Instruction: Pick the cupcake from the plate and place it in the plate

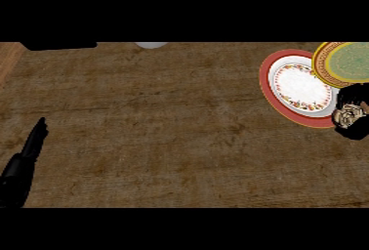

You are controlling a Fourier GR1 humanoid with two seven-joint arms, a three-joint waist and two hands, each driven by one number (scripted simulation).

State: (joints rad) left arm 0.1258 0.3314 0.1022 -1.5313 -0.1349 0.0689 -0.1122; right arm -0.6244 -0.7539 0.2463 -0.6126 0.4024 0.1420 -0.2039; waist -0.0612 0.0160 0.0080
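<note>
- Cupcake (348,115) as landmark; nearest to the viewer, well apart to its left and nearer the lower edge, left hand (27,149), fingers straight and pressed together, pointing up, touching nothing; forearm cut off at the lower left corner.
- Between that hand and the cupcake, bare brown counter (166,136), wide open room.
- Cupcake itself at the far right, brownish, mostly hidden, only a patterned patch showing through black fingers; lifted or resting, cannot tell.
- Right hand (356,95) curled round the cupcake, partly cut off by the right edge.
- Just beside the cupcake, to its upper left, red-rimmed plate (276,93) with a white, flower-edged middle; lower right rim meeting the cupcake and hand; nothing lying in its middle.
- Farther than the cupcake, straight above it, yellow-rimmed plate (349,62) with a greenish middle, overlapping the red-rimmed plate's upper right and cut off at the right edge; nothing in it.
- Farthest, well to the cupcake's upper left along the counter's back edge, a pale round thing (151,45) and a dark block (57,45), both cut off, too little showing to name.
- At the far left, a lighter wooden strip (7,61) bordering the counter.
</note>
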